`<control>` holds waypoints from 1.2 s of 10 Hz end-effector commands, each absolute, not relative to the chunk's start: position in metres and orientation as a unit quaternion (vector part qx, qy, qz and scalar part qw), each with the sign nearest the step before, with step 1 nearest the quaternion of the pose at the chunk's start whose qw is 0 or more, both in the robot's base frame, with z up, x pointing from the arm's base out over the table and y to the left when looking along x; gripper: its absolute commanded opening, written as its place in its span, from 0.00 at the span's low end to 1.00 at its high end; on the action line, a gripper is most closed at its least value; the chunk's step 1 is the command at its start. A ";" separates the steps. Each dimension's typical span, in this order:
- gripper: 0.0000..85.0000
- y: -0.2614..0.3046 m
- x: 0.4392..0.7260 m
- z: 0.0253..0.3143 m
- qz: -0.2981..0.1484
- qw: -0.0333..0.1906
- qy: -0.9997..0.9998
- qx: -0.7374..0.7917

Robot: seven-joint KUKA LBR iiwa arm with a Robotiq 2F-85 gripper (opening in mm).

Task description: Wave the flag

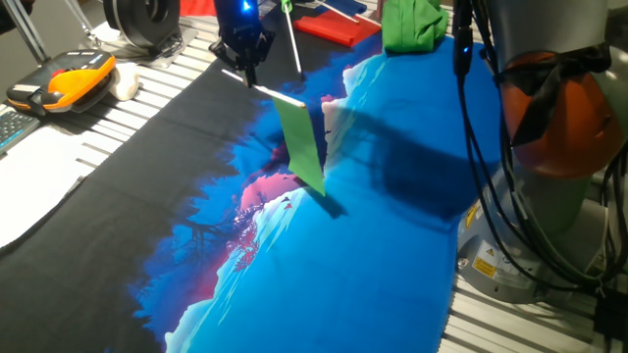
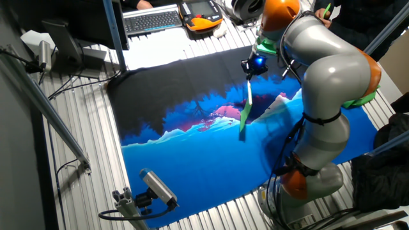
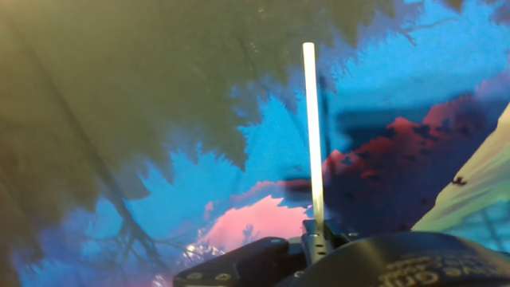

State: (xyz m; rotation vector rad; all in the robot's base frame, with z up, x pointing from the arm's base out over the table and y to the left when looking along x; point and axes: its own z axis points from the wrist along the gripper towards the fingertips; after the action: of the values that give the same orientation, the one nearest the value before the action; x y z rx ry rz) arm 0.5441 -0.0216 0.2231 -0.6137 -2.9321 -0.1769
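The flag (image 1: 301,143) is a light-green cloth rectangle on a thin white stick (image 1: 270,92). It hangs in the air above the blue and black printed cloth (image 1: 373,255), with its shadow beneath it. My gripper (image 1: 247,75) is shut on the stick at the far side of the table. In the other fixed view the gripper (image 2: 251,71) holds the flag (image 2: 245,112) pointing down over the cloth. In the hand view the gripper (image 3: 315,239) is at the bottom edge and the stick (image 3: 313,135) runs straight out from between the jaws; the flag's cloth does not show there.
A darker green cloth bundle (image 1: 412,25), a red flag (image 1: 336,26) and a loose white stick (image 1: 292,44) lie at the far edge. An orange and black pendant (image 1: 64,83) lies at the left. A keyboard (image 2: 153,21) and a small camera (image 2: 158,186) stand around the table. The arm's base (image 1: 559,108) is at the right.
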 end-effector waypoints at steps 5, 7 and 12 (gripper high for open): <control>0.00 -0.031 0.549 0.228 -0.044 0.077 -0.996 -0.011; 0.00 -0.039 0.552 0.230 -0.041 0.078 -0.996 0.001; 0.00 -0.058 0.563 0.235 -0.014 0.075 -0.996 0.052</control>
State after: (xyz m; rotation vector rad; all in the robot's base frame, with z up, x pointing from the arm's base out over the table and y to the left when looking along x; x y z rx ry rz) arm 0.5635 -0.0598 0.2350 0.0208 -2.9911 -0.0504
